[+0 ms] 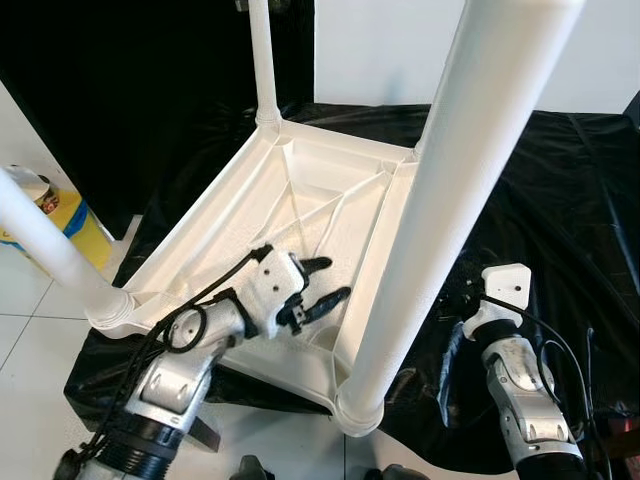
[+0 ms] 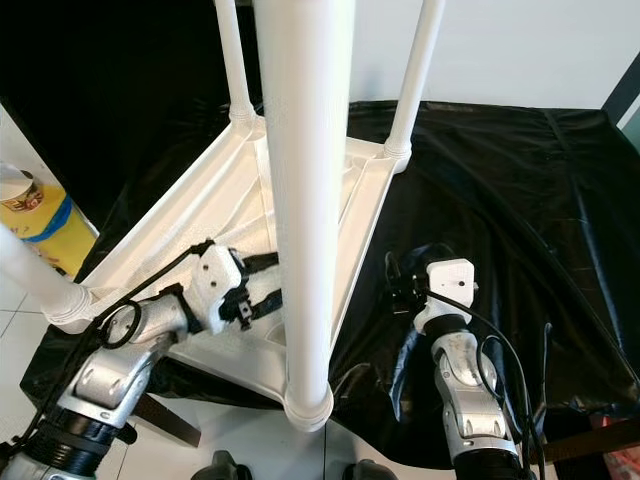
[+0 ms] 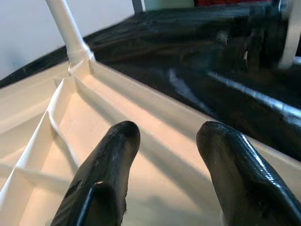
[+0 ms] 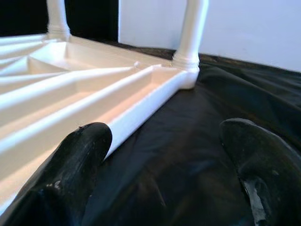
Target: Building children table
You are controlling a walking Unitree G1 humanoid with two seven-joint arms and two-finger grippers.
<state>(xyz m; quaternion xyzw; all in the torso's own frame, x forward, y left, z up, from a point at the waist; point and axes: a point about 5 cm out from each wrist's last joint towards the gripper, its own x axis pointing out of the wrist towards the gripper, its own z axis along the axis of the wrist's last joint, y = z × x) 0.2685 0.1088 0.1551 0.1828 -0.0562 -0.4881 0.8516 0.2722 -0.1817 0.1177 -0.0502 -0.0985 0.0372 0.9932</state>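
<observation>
Nearest leg [image 1: 440,210] rises straight toward the head camera, a fat white tube seated in the near right corner socket of the children table [image 1: 240,215]. Table lies upside down on a black sheet [image 1: 560,200], ribbed underside up. All four legs appear fitted: far left leg [image 1: 263,60], far right leg [image 2: 418,70], near left leg [image 1: 45,245] angling out over the floor [image 1: 25,300].

Left gripper [image 1: 318,285] inside the upturned frame, over the ribbing near the front rail; jaws spread, holding nothing, fingers [image 3: 106,174] hovering just above the white panel. Right gripper [image 4: 164,155] outside the frame, just beside the right side rail, low over the sheet; jaws wide and empty, one finger close against the rail.

A yellow and blue container [image 1: 65,215] stands on the floor to the left, apart from the work.

Handling, judged: moulded plastic, so probably light and rigid, but glossy and smooth, likely to slip under hard fingers. Legs are too thick for the jaws to close around well. The side rails and the thin inner ribs look the better purchase; a rail edge gripped from each side should let both arms tip it upright. Long legs would lever hard on the sockets if knocked.
</observation>
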